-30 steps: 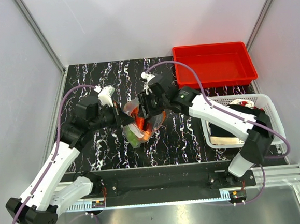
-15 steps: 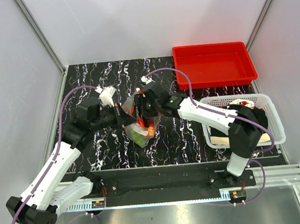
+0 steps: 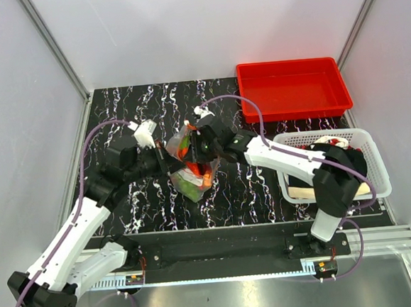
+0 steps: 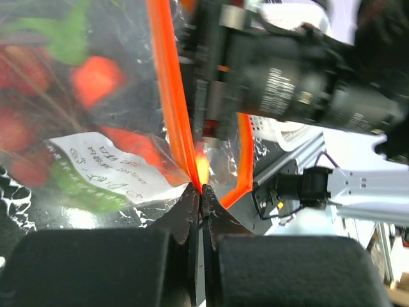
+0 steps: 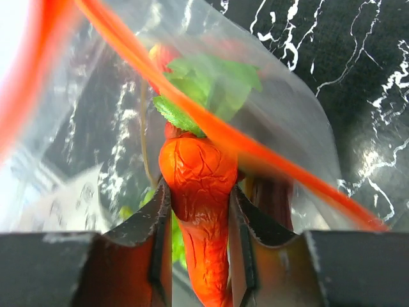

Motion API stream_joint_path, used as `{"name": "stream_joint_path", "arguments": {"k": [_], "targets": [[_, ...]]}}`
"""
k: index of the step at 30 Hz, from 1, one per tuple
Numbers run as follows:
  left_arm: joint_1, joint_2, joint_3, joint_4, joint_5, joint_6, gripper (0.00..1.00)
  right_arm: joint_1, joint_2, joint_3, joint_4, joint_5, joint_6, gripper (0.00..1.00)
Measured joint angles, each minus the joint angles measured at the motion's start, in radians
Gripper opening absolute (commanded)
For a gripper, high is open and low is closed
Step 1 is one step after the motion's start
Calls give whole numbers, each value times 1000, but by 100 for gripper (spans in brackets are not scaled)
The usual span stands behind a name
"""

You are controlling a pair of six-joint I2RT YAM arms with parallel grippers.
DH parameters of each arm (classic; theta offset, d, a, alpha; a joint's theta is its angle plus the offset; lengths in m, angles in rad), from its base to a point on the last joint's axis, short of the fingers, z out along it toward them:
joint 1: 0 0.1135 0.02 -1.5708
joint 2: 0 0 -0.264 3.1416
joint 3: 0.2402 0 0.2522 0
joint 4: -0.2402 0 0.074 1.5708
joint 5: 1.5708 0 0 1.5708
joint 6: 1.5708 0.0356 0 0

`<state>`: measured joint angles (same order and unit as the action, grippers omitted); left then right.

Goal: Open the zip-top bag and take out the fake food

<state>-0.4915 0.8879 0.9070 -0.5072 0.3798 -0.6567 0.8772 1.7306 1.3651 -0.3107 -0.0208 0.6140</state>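
Close up, the left claw (image 4: 199, 196) is pinched together on the orange zip strip (image 4: 171, 109) of the bag (image 4: 96, 77), whose white label (image 4: 108, 167) shows through the plastic. Only the right wrist camera shows the right claw (image 5: 198, 211) clamped on the carrot (image 5: 195, 185) below green leaves (image 5: 211, 83). From above, the bag sits between both claws on the black table (image 3: 116, 103), with a white basket (image 3: 382, 171) to the right and a red tray (image 3: 293, 90) farthest.

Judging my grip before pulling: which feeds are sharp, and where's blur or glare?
Top external: sharp, evenly lit, zip-top bag small. Left wrist: zip strip glows, fake food behind plastic blurred. Right wrist: carrot sharp between fingers; near strip smeared, plastic glary.
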Motion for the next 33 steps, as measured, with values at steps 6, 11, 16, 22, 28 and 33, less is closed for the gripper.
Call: {"name": "stream_joint_path", "arguments": {"k": [6, 11, 16, 22, 28, 33], "targets": [[-5, -39, -2, 11, -93, -43, 0, 1, -139, -68, 11, -26, -23, 7], [-5, -35, -32, 63, -105, -84, 0, 2, -246, -92, 21, -21, -65, 11], [-11, -14, -51, 73, -99, -99, 0, 2, -280, -72, 56, 6, -98, 11], [-11, 0, -48, 63, -97, -81, 0, -3, -278, 4, 67, 53, -95, 11], [-11, 20, 13, -7, -108, -23, 0, -170, -259, 159, 74, -6, -56, 11], [-11, 20, 40, -28, -111, 15, 0, -414, -176, 304, 75, -33, -83, 11]]}}
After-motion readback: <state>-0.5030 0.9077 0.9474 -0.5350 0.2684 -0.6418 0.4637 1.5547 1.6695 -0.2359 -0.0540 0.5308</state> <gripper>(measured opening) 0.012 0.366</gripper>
